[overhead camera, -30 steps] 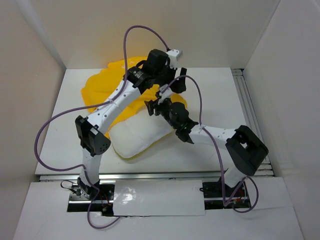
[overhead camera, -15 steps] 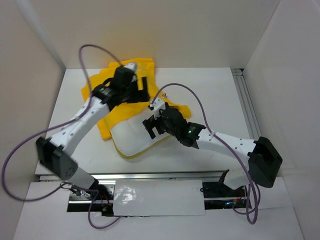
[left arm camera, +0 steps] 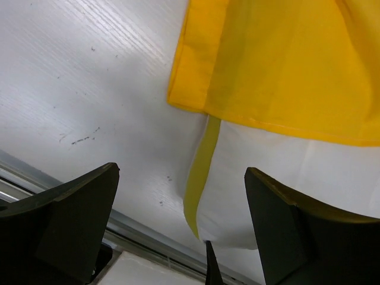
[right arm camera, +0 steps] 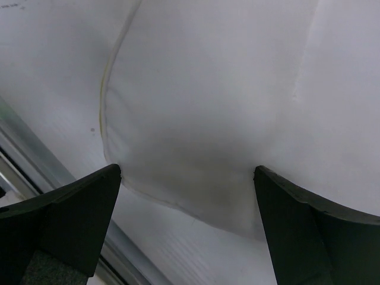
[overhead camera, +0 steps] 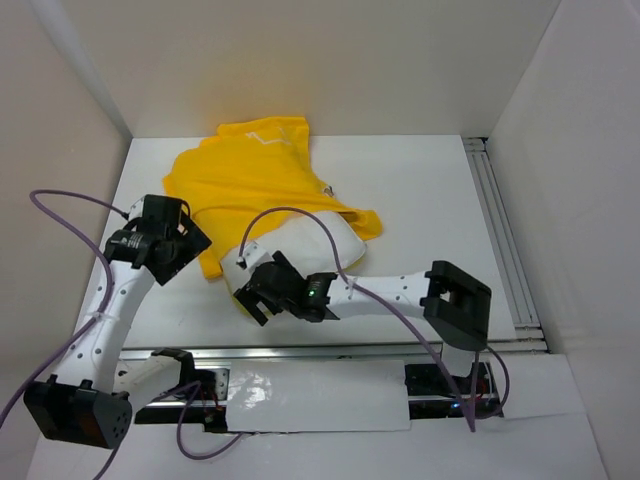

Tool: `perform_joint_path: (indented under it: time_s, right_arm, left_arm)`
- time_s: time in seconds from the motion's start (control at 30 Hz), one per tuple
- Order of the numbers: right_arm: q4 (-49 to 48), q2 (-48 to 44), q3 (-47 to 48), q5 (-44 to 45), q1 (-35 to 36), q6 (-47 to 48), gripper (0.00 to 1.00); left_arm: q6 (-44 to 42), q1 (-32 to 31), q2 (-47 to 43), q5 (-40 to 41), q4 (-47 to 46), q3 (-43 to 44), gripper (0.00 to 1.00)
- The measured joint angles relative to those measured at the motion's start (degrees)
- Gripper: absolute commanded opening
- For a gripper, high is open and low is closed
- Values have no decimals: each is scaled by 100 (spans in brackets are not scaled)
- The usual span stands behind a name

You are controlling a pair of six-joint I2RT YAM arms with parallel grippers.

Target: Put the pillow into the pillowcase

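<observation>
Since half a second ago the left arm has pulled back off the pillowcase to the left near side, and the right arm has swung from the middle of the pillow to its near-left corner. Left gripper (overhead camera: 180, 248) now hangs over bare white surface (overhead camera: 420, 200) just left of the cloth; jaws wide apart, nothing between them. Its wrist view shows the left gripper (left arm camera: 181, 172) above the surface (left arm camera: 89, 89), with a hemmed corner of the pillowcase (left arm camera: 285, 59) lying over the pillow (left arm camera: 285, 178), a yellow strip (left arm camera: 199, 178) running down the pillow's left edge, and the metal rail (left arm camera: 148, 237) below. Pillowcase (overhead camera: 250, 180) lies spread and rumpled from centre-left toward the far wall, yellow side up, print not legible. Pillow (overhead camera: 300, 250) is partly inside: far portion covered by yellow cloth, near white end exposed and reaching out toward the rail (overhead camera: 300, 352). A purple cable (overhead camera: 290, 212) loops over the exposed white part. Right gripper (overhead camera: 255, 298) sits at the pillow's near-left corner; jaws wide apart, gripping nothing. In its wrist view the right gripper (right arm camera: 187, 172) is close over the pillow (right arm camera: 208, 89), a shadow between the fingers (right arm camera: 71, 219); contact cannot be told. Pillow's rounded edge, surface (right arm camera: 24, 59) and rail (right arm camera: 35, 166) lie to the left there.
</observation>
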State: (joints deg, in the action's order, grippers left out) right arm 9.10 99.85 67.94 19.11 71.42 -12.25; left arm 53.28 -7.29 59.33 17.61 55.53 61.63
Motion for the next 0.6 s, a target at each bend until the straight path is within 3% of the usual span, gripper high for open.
perform_joint_path:
  time_s: [0.23,0.6]
  right_arm:
    - [13,647,538,144,46,-87,100]
    - [424,741,1408,686,564,114,100]
  left_arm:
    - [-129,498,-96,-487,-258,-341,100]
    - [-378,940,-284,-953,-551,-706,100]
